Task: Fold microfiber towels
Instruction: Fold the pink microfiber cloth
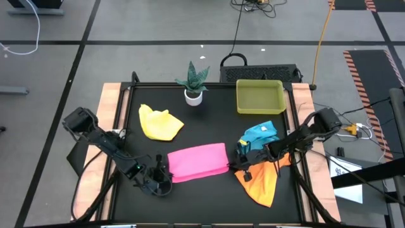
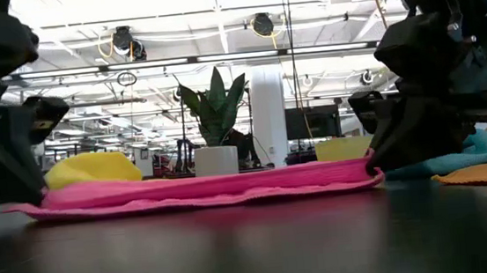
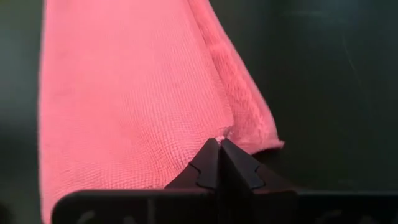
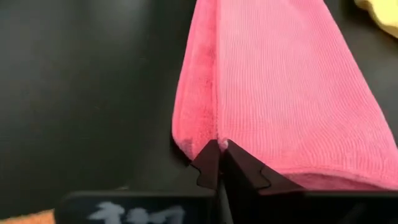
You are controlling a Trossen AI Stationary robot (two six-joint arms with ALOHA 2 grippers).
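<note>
In the high view the pink towel (image 1: 197, 161) lies folded flat in the lower middle of the black tabletop (image 1: 209, 130), with one hand at each of its short ends. The left hand (image 1: 166, 171) sits at the towel's lower-left corner; its wrist view shows the two dark fingers (image 3: 208, 165) pressed together, their tips pinching the edge of the pink cloth where the folded layers meet. The right hand (image 1: 239, 161) is at the towel's right end, and its wrist view likewise shows the fingers (image 4: 208, 163) closed tight on the pink hem at the corner of the fold. In the low view the towel stretches as a low flat band between the two dark hands. The light blue towel (image 1: 261, 133) lies bunched right of centre, partly under the right arm, touching the orange towel (image 1: 262, 182), which is crumpled at the lower right. The yellow towel (image 1: 159, 123) lies loosely heaped at the left of centre, well apart from the pink one.
</note>
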